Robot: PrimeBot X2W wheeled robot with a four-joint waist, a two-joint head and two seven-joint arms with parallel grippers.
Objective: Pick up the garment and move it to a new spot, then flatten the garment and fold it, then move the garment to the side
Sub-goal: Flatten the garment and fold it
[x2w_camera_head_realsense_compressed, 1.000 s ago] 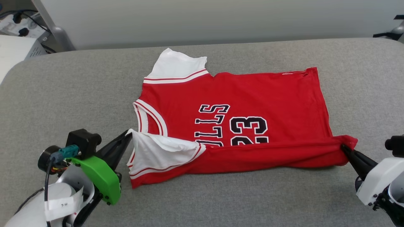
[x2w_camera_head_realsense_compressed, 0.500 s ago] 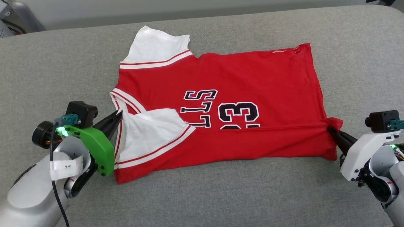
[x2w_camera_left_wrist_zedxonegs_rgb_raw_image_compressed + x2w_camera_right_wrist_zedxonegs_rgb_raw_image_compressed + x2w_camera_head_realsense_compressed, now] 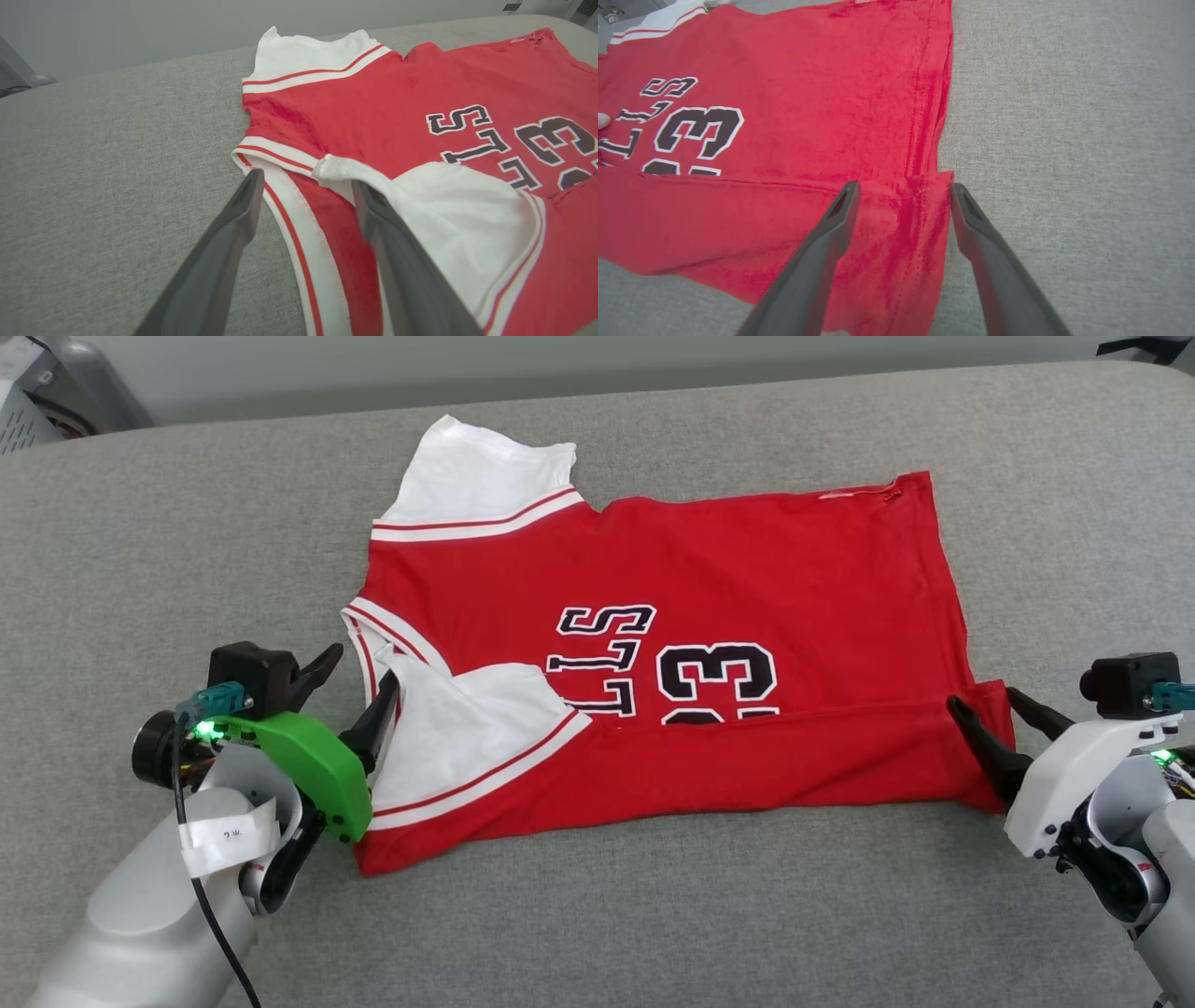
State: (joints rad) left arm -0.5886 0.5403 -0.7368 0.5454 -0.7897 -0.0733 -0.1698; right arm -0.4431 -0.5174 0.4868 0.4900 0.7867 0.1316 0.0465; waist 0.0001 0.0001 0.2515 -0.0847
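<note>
Both have just let go: left pincer (image 3: 362, 670) and right pincer (image 3: 982, 698) stand with fingers apart, the shirt (image 3: 747, 569) stretched between them on the grey pad (image 3: 187, 541), its ends at their tips.

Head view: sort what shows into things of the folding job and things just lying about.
Job: garment, near edge folded over; left gripper, open at its collar end; right gripper, open at its hem end.
Lying about: pale equipment, far left corner; dark object, far right corner.
</note>
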